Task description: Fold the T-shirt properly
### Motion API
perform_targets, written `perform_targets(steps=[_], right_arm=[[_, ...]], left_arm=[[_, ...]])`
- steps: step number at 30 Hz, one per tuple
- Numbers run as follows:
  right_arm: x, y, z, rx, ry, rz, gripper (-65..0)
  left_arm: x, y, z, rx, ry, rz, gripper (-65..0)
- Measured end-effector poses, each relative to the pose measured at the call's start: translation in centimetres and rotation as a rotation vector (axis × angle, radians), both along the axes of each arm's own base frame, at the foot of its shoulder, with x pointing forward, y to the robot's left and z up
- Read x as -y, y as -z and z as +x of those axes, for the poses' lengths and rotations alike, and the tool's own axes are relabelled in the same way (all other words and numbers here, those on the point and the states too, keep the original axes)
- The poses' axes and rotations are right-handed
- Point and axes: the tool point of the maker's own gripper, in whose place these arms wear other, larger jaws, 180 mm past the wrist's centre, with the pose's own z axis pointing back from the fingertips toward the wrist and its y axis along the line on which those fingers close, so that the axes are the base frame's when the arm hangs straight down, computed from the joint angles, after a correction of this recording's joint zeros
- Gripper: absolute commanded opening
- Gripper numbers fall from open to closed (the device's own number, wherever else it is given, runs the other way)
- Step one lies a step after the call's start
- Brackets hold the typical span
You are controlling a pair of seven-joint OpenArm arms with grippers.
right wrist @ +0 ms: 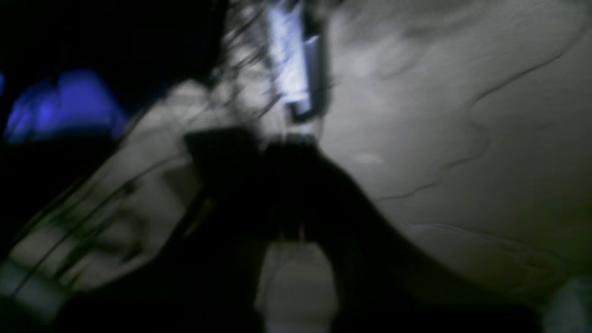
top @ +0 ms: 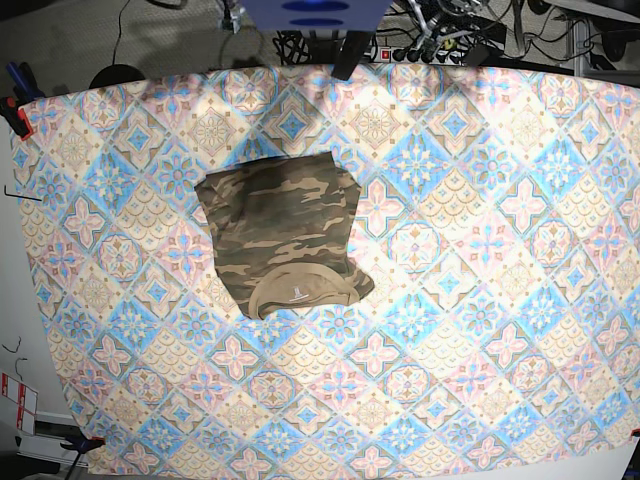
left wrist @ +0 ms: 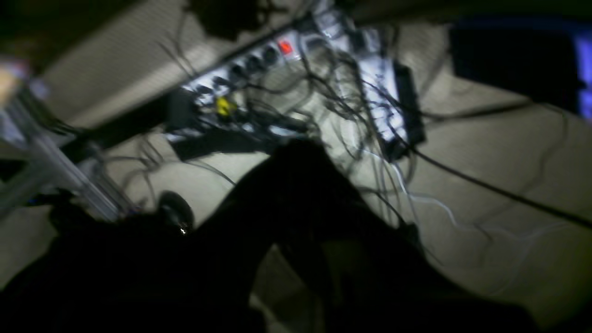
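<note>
T-shirt: one, camouflage, folded compact, left of centre in the base frame, tan collar toward the bottom. Patterned tablecloth: one, filling the frame. Power strips: two, on pale floor among tangled cables. Left gripper, right gripper: fingers pressed together, empty.

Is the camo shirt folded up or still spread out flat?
Folded. The T-shirt lies as a compact block on the patterned tablecloth, no sleeves sticking out, tan collar with its white label at the near edge.

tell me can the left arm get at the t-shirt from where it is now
Probably yes, though not straight away. The T-shirt lies folded in the open on the patterned cloth with nothing on or around it, but the left arm is pulled back off the table, its wrist camera seeing only cables.
</note>
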Motion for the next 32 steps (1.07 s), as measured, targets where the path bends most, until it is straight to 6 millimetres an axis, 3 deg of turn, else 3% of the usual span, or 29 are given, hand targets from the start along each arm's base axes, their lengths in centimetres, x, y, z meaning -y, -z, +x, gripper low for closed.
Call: perform_targets(steps=[3, 6, 13, 19, 28, 32], right_arm=[[2.0, 0.1, 0.1, -0.01, -0.016, -0.095, -64.3], [2.5, 0.1, -0.6, -0.031, -0.019, -0.1, -64.3], [1.3, 0.5, 3.8, 0.053, -0.005, -0.077, -64.3], [1.6, 0.3, 1.2, -0.005, -0.008, -0.086, -64.3], [1.5, 0.4, 2.4, 0.019, -0.011, -0.081, -64.3], [1.7, 0.4, 1.9, 0.006, -0.013, -0.082, -64.3]], left_arm=[[-1.8, -0.1, 2.1, 0.061, 0.011, 0.073, -65.0], [-2.1, -0.1, 2.4, 0.06, 0.013, 0.087, -65.0], [-1.5, 0.0, 2.8, 0.061, 0.044, 0.072, -65.0], [-1.5, 0.0, 2.4, 0.054, 0.052, 0.071, -65.0], [-1.2, 0.0, 2.8, 0.062, 0.046, 0.068, -65.0], [0.7, 0.2, 3.5, 0.072, 0.041, 0.038, -65.0]])
